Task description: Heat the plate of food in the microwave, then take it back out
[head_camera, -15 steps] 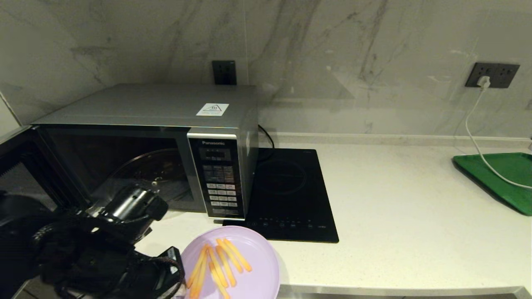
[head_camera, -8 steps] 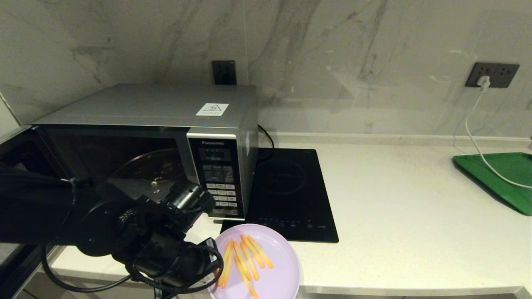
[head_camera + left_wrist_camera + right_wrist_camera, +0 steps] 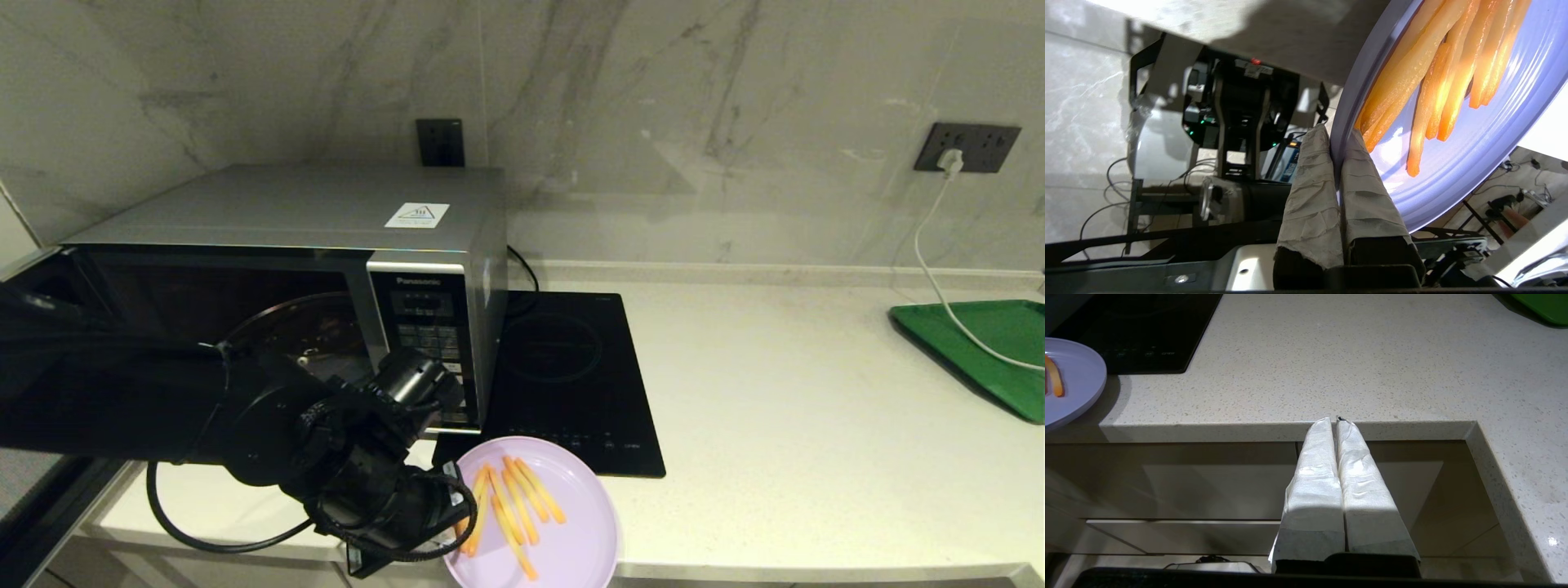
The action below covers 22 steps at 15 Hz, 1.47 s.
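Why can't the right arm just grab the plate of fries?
It probably could. The right gripper is parked shut above counter height, just out past the front edge, with bare countertop leading to the plate of fries. But the left gripper already pinches its rim.

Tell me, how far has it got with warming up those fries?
The microwave door already hangs open, its turntable bare. The left gripper is shut on the rim of the plate of food, which overhangs the counter's front edge. Whether heating has happened is unclear. The right gripper waits above counter height, just out past the front edge.
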Tool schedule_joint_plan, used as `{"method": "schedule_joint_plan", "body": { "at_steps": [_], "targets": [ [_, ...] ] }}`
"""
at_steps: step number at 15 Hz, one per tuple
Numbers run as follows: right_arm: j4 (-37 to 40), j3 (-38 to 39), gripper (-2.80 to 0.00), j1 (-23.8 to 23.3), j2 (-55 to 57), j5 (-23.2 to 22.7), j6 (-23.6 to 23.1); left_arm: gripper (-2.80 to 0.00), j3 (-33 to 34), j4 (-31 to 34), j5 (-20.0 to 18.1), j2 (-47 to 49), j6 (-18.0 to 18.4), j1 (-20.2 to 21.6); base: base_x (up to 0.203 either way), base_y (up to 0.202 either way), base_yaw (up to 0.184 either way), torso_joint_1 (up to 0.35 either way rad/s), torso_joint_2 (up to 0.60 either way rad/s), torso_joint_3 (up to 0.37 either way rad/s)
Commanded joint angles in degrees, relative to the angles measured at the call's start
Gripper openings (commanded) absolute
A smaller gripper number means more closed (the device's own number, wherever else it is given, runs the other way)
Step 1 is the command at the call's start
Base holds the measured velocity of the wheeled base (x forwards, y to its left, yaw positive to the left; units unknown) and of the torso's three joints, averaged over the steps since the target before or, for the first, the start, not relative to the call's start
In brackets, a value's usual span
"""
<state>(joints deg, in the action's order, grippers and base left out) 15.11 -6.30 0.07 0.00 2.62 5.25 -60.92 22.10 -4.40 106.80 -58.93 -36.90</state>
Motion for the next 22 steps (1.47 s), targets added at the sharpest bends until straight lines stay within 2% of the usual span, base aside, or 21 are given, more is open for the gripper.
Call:
{"method": "schedule_joint_plan", "body": {
  "at_steps": [1,5,7,17,20,22],
  "targets": [
    [0.1,0.1,-2.8,0.1,0.0,0.0,0.0,-2.8,-1.7,-0.2,-0.2,1.0,-0.2,-0.8,0.0,0.0,0.0,0.0,0.0,0.0],
    [0.1,0.0,-2.8,0.0,0.0,0.0,0.0,-2.8,-3.1,-5.7,-4.2,2.5,1.4,-0.8,0.0,0.0,0.0,0.0,0.0,0.0],
    [0.1,0.0,-2.8,0.0,0.0,0.0,0.0,-2.8,-3.9,-6.4,-4.5,4.0,2.4,-0.8,0.0,0.0,0.0,0.0,0.0,0.0],
    [0.1,0.0,-2.8,0.0,0.0,0.0,0.0,-2.8,-10.0,-6.3,-3.9,10.2,2.5,-0.5,0.0,0.0,0.0,0.0,0.0,0.0],
    [0.1,0.0,-2.8,0.0,0.0,0.0,0.0,-2.8,-10.8,-5.8,-0.7,11.7,2.5,-1.1,0.0,0.0,0.0,0.0,0.0,0.0],
    [0.1,0.0,-2.8,0.0,0.0,0.0,0.0,-2.8,-11.3,-5.8,-0.6,12.4,2.5,-1.1,0.0,0.0,0.0,0.0,0.0,0.0]
  ]
}}
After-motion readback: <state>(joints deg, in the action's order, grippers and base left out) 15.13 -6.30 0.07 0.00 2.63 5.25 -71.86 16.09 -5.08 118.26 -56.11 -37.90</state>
